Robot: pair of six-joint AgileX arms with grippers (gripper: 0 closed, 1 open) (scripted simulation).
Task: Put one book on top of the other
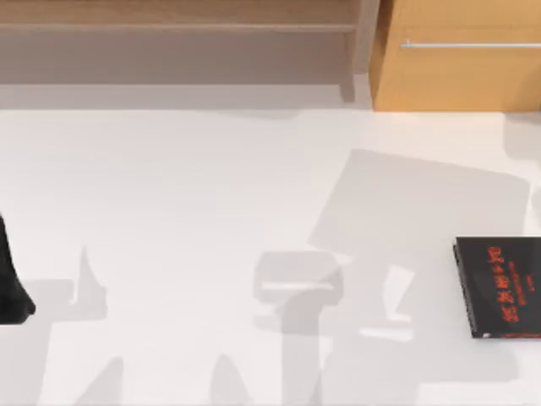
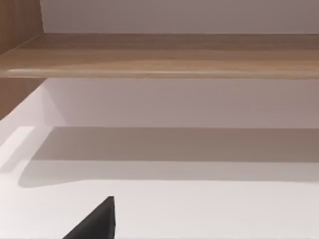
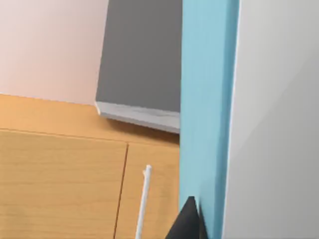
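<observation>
Teal book [image 3: 207,99] is seen close against the right gripper's dark fingertip [image 3: 187,221] in the right wrist view, seemingly grasped. Black book [image 1: 500,286] lies flat at the table's [image 1: 211,211] right edge. Left arm [image 1: 10,283] is parked at the left edge; its jaw state cannot be told.

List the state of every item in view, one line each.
Black book: flat on the table at the top view's right edge, cover up, nothing on it.
Teal book: close against the right wrist camera, a dark fingertip of the right end effector against it; apparently lifted.
Left arm: parked at the table's left edge.
Cabinet door: shut.
Shelf: bare.
</observation>
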